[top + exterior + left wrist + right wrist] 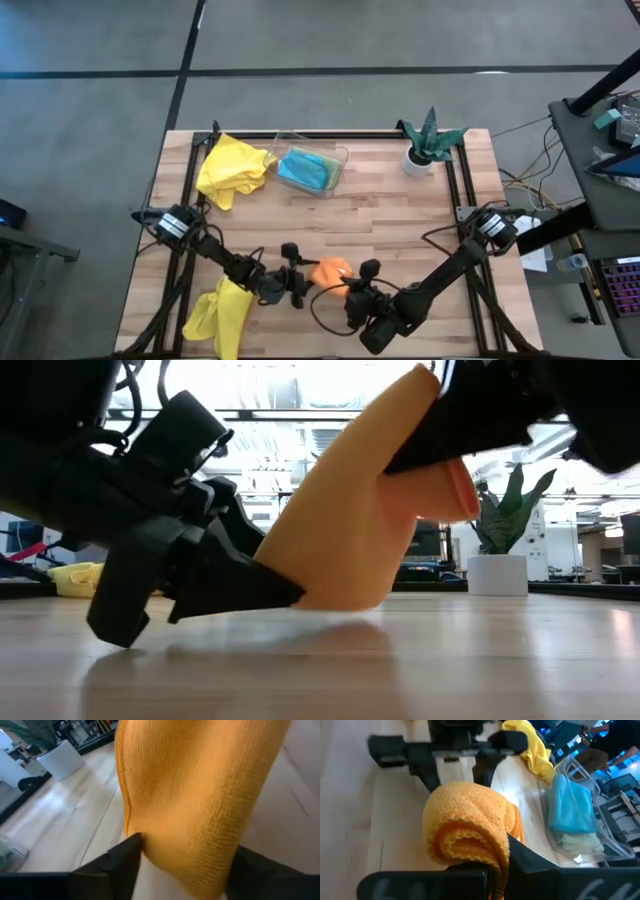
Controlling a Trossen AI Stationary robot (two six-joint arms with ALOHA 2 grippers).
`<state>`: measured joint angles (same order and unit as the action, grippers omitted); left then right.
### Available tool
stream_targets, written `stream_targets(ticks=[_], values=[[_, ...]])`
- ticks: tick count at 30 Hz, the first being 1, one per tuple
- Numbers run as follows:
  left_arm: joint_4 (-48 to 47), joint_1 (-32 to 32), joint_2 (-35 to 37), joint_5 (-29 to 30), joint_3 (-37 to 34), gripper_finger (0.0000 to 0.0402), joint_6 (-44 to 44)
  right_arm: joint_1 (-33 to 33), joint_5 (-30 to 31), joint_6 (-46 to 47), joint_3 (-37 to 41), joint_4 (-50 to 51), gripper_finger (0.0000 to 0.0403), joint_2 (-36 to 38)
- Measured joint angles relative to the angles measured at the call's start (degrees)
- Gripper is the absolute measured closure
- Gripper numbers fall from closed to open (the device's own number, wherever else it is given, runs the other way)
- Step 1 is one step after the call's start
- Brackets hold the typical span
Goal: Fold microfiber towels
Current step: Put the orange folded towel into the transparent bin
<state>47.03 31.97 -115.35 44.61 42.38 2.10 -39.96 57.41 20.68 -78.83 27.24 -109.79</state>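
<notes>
An orange towel (pixel 350 530) hangs from my right gripper (pixel 430 445), which is shut on its top; the lower end (pixel 335 600) hangs just above the table near the front edge. My left gripper (pixel 192 870) comes in low from the table's left, its fingers apart on either side of the towel's lower part. One yellow towel (pixel 232 170) lies crumpled at the back left. Another (pixel 220 315) lies under my left arm at the near left. A blue towel (pixel 305 170) lies in a clear tray. My right gripper pinches the orange towel's bunched top (pixel 470 845) between its two fingers, several layers rolled over them. The fingers slant down from the table's right. The towel hangs below them, with its lower end just clear of the wood. My left gripper's one fingertip (pixel 131 847) stands at the towel's edge; whether it touches, I cannot tell.
The clear tray (pixel 340 160) stands at the back middle, holding the blue towel over a pale green one (pixel 575 842). A potted plant (pixel 428 145) stands at the back right. Bare wood (pixel 400 215) lies between the tray and the grippers.
</notes>
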Motion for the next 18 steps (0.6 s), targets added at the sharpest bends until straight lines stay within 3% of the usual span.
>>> stream_targets(ticks=[9,13,18], values=[[-1.1,-0.9,2.6,0.0,-0.3,0.0376,6.5,1.7,-0.9,-1.8,-0.7,3.1,0.0394,1.9],[-7.6,-1.1,8.3,2.8,-0.4,0.0394,11.2,2.9,-3.4,-1.8,-0.7,5.8,0.0394,2.7],[-20.0,-3.1,20.5,7.2,-0.3,0.0398,17.8,5.4,-3.5,-4.7,-0.6,9.2,0.0394,5.1]])
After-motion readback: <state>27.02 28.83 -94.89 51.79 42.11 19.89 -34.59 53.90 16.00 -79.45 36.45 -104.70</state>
